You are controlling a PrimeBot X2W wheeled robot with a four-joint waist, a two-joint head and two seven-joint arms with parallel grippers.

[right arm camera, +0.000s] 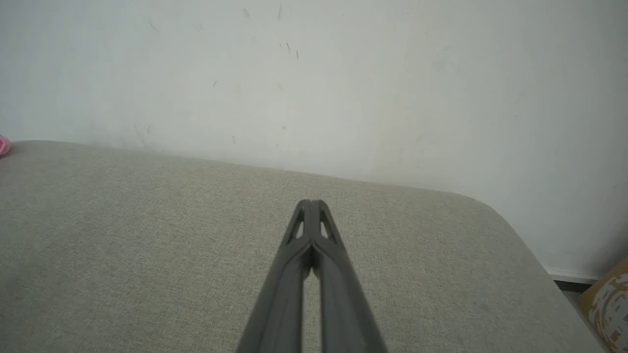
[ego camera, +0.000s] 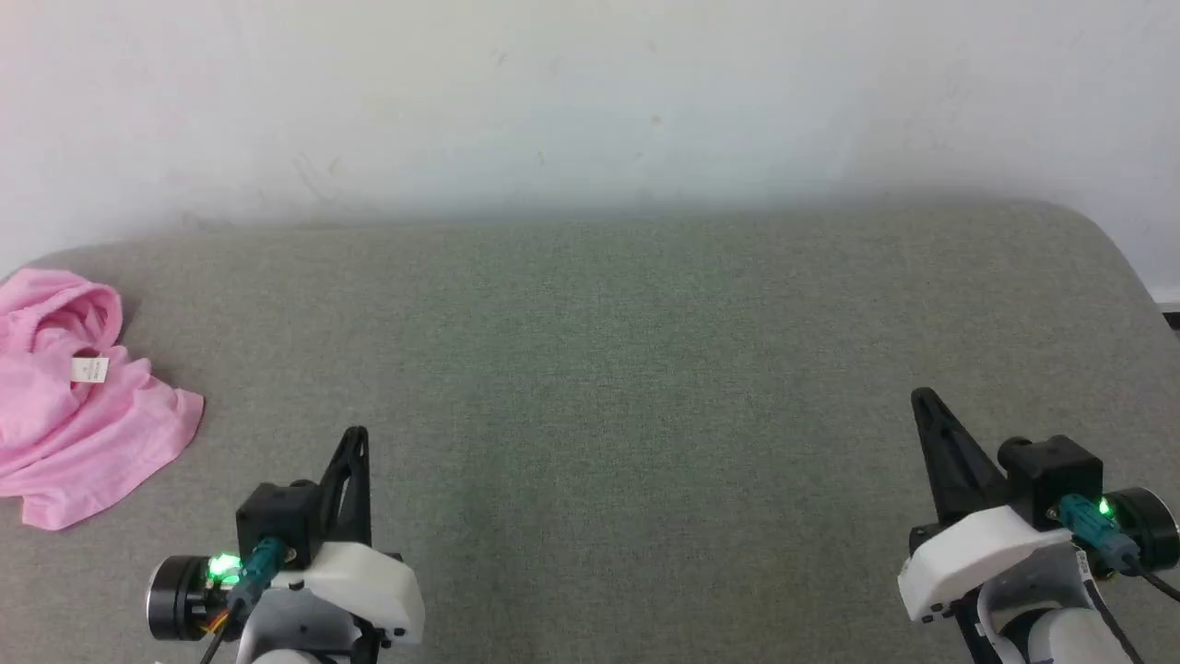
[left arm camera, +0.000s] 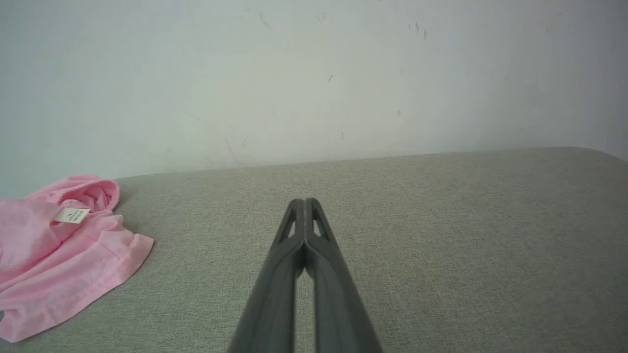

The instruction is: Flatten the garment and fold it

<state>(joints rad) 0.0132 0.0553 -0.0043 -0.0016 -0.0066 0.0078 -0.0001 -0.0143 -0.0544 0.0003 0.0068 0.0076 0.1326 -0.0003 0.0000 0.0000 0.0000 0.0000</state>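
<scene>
The left tool [ego camera: 358, 433] was held well above the near part of the grey cloth-covered tabletop [ego camera: 590, 387]. Its two dark fingers [left arm camera: 274, 294] were pressed together tip to tip and held nothing. The right tool [ego camera: 924, 397] sat well apart from it on the other side, likewise closed tight and empty-handed.

Between the two tools and ahead of both, open grey weave stretched to the tabletop's far edge, which met the white wall [ego camera: 590, 92].

The garment [ego camera: 83, 415], a crumpled pink heap, lay to the left of the left tool and a little ahead of its tips, touching neither tool. Its nearest hem lay flat on the surface, apart from the left tool. Farther on it bunched into a gathered roll, with a small white label [ego camera: 89, 370] facing up. Its left part ran past the head view's left edge.

Ahead and to the right of the right tool, the tabletop's far corner curved round. A cardboard box [right arm camera: 608, 299] showed beyond that edge, low by the wall.
</scene>
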